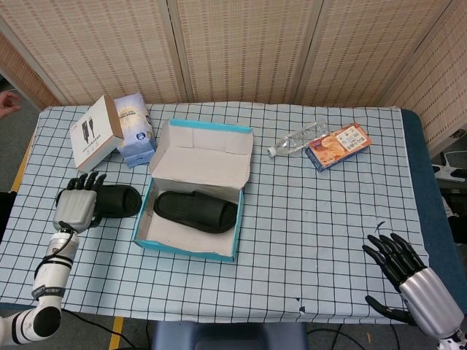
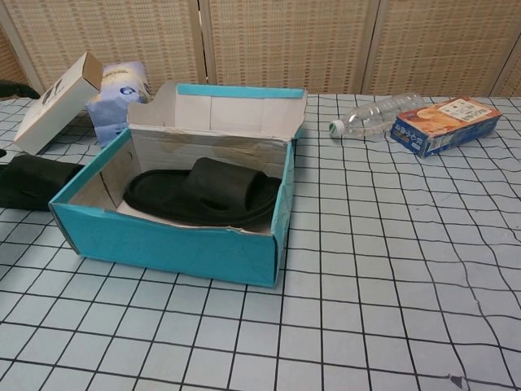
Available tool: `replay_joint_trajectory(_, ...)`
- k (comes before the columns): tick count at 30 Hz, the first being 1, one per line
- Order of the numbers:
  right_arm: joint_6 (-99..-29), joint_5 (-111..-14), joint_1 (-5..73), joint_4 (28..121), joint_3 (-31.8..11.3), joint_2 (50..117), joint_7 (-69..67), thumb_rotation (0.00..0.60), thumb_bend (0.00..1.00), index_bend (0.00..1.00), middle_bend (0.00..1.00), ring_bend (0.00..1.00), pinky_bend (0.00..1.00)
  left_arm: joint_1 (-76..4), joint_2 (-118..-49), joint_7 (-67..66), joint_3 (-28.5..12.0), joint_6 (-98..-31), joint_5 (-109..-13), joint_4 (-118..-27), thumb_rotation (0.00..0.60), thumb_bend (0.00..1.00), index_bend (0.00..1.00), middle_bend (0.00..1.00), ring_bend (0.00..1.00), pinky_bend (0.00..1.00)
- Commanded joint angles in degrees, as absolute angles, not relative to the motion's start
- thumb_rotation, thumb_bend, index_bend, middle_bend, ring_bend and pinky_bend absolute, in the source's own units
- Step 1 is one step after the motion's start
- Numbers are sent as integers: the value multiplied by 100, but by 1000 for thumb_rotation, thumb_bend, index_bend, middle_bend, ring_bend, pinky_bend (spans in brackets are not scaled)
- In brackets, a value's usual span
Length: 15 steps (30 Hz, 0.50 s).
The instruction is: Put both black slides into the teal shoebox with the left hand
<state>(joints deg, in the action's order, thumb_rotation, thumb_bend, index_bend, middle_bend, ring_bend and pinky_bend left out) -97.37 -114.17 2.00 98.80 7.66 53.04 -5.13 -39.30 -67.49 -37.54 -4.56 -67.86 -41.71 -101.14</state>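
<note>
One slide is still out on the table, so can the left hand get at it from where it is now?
Probably yes. The left hand is already over the near end of the loose slide, fingers apart, and nothing lies between them; the teal shoebox sits off to its side.

One slide (image 1: 195,210) boxed, other (image 1: 117,200) seemingly outside.
</note>
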Motion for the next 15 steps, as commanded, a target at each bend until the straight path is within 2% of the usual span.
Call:
replay_joint_trajectory(1,-9711,-11433,206,9936,762,5285,-462,528,152,0,0,0,0,-3955,-6903,-3820,-394,-6668,-4115,-9939,600,372,0,0,0,98)
replay_joint_trajectory(5,-9690,-11595,184,10091,827,5221,-365,528,153,0,0,0,0,-4220,-7486,-4289,-325,-6233,-3703,-9197,600,349,0,0,0,96)
replay_joint_trajectory(15,-9629,-11513,140,10093,811,5294,-321,528,153,0,0,0,0,-4622,-8178,-4947,-358,-5830,-3057,-8281,600,338,0,0,0,96)
